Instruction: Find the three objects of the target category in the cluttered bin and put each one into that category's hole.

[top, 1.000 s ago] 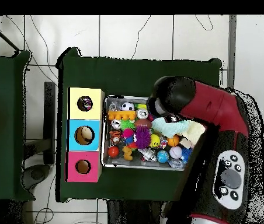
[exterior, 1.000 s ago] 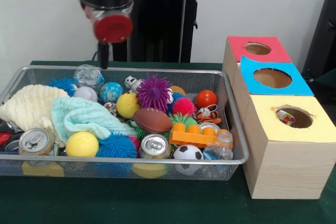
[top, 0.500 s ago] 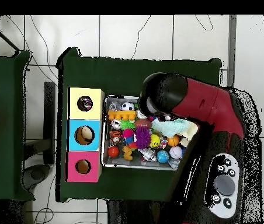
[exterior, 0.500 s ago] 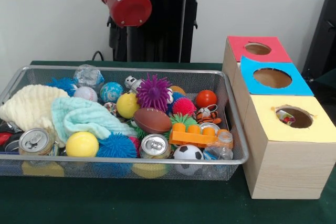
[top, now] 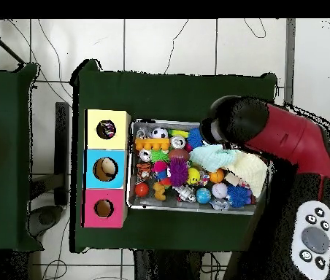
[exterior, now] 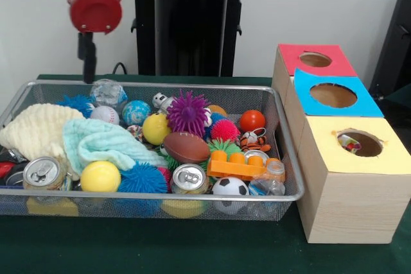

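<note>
Above the bin's (exterior: 282,134) near side, left of the middle: gripper (exterior: 87,62), grip state indiscernible, nothing visibly held; cluttered contents lie below and rightward.

The red and black arm (top: 285,146) reaches in from about four o'clock in the overhead view — its rounded black end (top: 232,124) pointing toward nine o'clock. From the front, the gripper (exterior: 88,62) hangs at about eleven o'clock below a red round cap (exterior: 96,11) — held high, carrying nothing.
</note>
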Controlling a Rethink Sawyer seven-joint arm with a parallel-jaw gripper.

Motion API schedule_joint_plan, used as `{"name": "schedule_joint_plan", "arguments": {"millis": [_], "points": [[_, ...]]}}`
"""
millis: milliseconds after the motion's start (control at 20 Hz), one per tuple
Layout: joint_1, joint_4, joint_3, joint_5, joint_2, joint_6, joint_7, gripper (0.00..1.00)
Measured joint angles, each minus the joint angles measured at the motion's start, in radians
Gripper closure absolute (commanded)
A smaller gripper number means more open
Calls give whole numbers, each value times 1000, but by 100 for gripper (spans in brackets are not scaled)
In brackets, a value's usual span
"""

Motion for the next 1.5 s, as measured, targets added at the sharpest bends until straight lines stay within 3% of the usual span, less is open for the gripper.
{"name": "schedule_joint_plan", "arguments": {"millis": [1000,1500], "points": [[-55,13,3,-6,45,-190,0,0],[-99,72,12,-6,103,-306,0,0]]}}
